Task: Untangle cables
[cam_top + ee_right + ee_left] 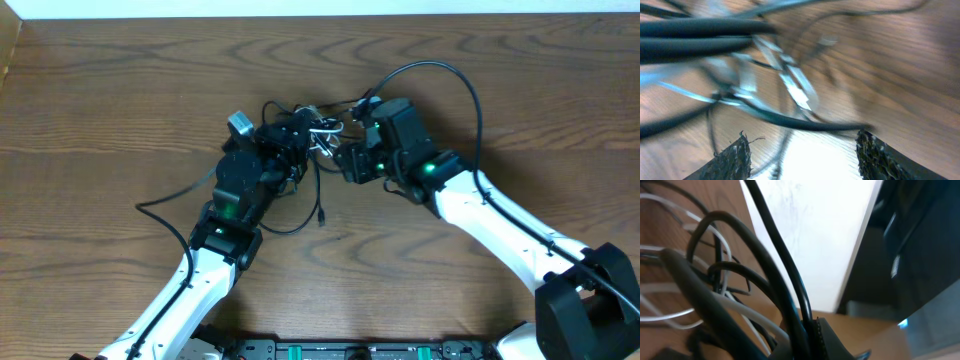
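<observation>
Several tangled cables [322, 130] sit pinched in left gripper [298, 140], beside right gripper [347, 162].

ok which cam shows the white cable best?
Left wrist: the white cable is close up and fairly sharp, looping among the black cables. Overhead shows only small white loops in the middle of the tangle. Right wrist has it near too, but blurred.
</observation>
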`<state>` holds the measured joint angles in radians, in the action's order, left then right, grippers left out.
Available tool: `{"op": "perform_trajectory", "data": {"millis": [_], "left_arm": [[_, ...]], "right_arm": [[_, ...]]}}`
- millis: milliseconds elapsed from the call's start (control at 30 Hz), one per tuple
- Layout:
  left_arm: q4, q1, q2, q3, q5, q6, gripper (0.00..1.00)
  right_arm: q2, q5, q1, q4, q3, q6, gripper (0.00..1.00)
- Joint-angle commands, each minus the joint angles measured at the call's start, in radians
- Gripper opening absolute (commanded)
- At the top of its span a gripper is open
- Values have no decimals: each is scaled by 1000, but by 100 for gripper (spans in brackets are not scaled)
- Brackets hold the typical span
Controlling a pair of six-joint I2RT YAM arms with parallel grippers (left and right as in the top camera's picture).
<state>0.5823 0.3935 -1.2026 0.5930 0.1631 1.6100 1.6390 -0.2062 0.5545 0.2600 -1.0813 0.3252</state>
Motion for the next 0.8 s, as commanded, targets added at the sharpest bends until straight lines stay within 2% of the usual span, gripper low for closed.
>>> {"op": "perform_trajectory", "data": {"millis": [0,133,200,267,400,500,600,667,767], "left_arm": [[6,2,7,11,73,-358,8],[6,2,8,11,137,-488,8],[5,2,8,11,143,-495,8],[6,2,8,11,122,-467,8],[5,3,7,11,30,-301,8],[5,3,7,11,-56,-139,8],[5,3,7,11,-107,-46,8],[5,3,7,11,-112,14,8],[6,3,8,11,-111,92,8]], "right_arm": [[3,24,-71,63,-1,-12,64],[3,20,-137,93,-1,-39,64],[3,5,-165,96,-1,-43,63],[3,-122,-194,95,-1,-88,62],[3,-466,-222,107,-1,-205,63],[3,-693,-237,148,-1,-230,64],[3,-882,-232,191,-1,-282,64],[3,-936,-220,212,-1,-326,64],[3,-854,-188,210,-1,-349,67]]}}
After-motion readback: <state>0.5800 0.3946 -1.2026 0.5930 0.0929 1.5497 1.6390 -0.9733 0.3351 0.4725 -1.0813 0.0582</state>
